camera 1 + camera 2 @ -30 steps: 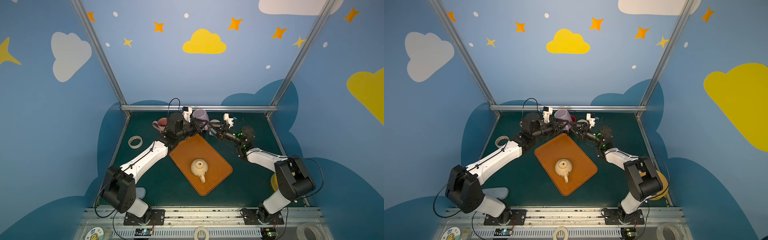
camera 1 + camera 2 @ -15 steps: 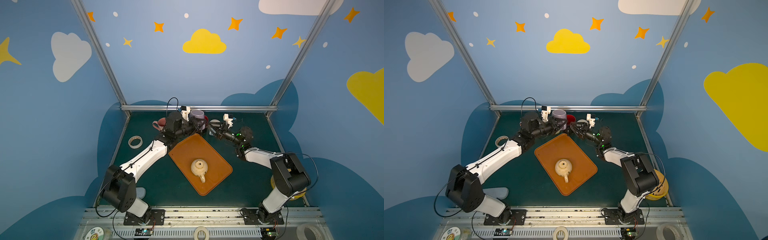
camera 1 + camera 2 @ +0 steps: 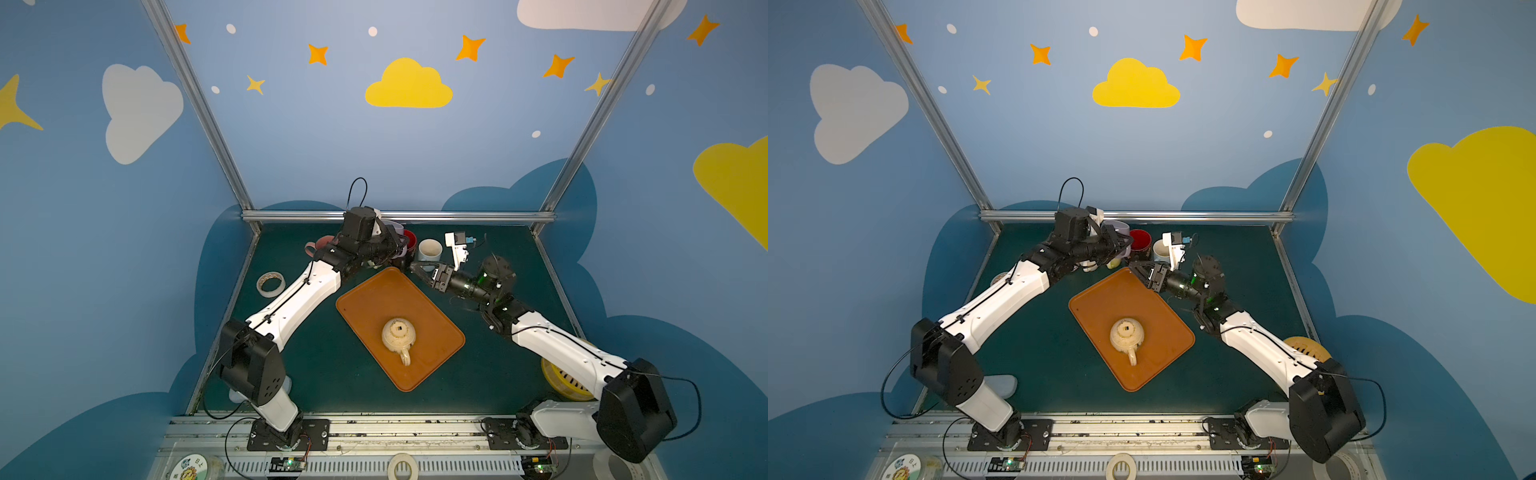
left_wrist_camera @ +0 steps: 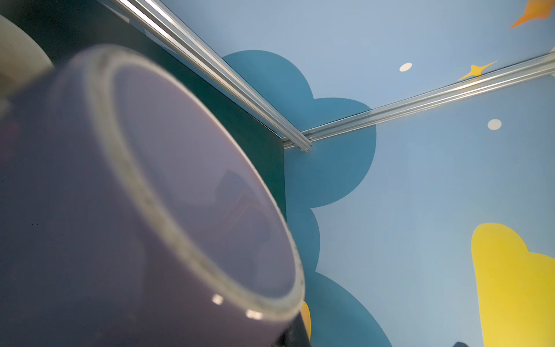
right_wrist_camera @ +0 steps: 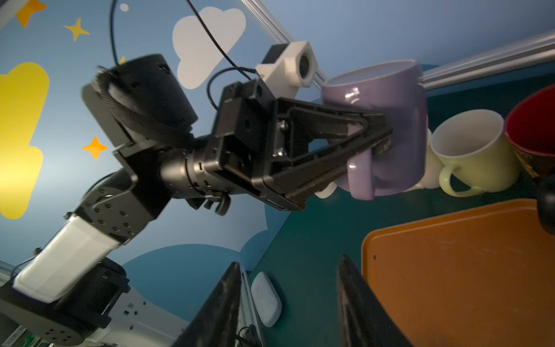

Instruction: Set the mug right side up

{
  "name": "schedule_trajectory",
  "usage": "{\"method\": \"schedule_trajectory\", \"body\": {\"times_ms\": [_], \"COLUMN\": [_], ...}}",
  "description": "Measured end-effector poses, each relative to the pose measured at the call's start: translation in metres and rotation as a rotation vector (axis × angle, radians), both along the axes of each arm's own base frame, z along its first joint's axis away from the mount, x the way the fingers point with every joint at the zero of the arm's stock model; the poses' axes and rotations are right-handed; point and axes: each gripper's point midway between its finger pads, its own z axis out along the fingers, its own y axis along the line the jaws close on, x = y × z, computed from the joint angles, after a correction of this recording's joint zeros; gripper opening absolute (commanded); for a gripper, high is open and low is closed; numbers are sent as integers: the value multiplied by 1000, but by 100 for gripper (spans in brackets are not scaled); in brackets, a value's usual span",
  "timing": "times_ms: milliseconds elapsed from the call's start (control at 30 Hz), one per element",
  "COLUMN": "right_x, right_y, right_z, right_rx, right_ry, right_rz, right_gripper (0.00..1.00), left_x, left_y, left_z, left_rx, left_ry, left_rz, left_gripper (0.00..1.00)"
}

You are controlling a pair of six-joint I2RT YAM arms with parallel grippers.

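Compared to a second ago, the right gripper [image 5: 288, 263] has backed off the purple mug [image 5: 396, 99]. It now sits by the far corner of the tray [image 3: 374, 299], jaws apart with nothing in them. The left gripper [image 5: 380, 145] is clamped on the mug's handle all on its own, with its wrist rolled over. The mug looks lower now, at the far middle of the table [image 3: 324, 374], just left of a red mug [image 3: 410, 240]. I can't tell which end is up, or whether it's touching down. A white mug [image 3: 430, 249] stands right of the red one. Everything else hasn't moved: dark green table, cream mug [image 3: 398, 334] base-up on the orange tray, tape roll [image 3: 270, 283] at the left. Blue walls [image 3: 415, 158] with clouds and stars all round.
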Motion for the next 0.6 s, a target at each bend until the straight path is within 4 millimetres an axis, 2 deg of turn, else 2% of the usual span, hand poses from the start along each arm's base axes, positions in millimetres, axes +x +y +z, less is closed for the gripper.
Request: {"method": "schedule_trajectory", "body": {"times_ms": [67, 167, 333, 600], "right_x": [2, 1, 6, 24], "right_y": [2, 6, 13, 8], "right_z": [-11, -20, -12, -22], "right_rx": [-53, -109, -135, -173], "right_ry": [-9, -26, -73, -79], "right_rz": [-22, -41, -63, -152], "right_gripper": [36, 35, 36, 30], "left_x": [-2, -7, -13, -18], "left_y": [-3, -7, -15, -22], "left_z": [2, 9, 19, 9], "left_rx": [20, 48, 68, 96], "left_ry": [3, -2, -29, -8], "left_rz": [0, -5, -12, -16], "left_gripper": [4, 4, 4, 4]}}
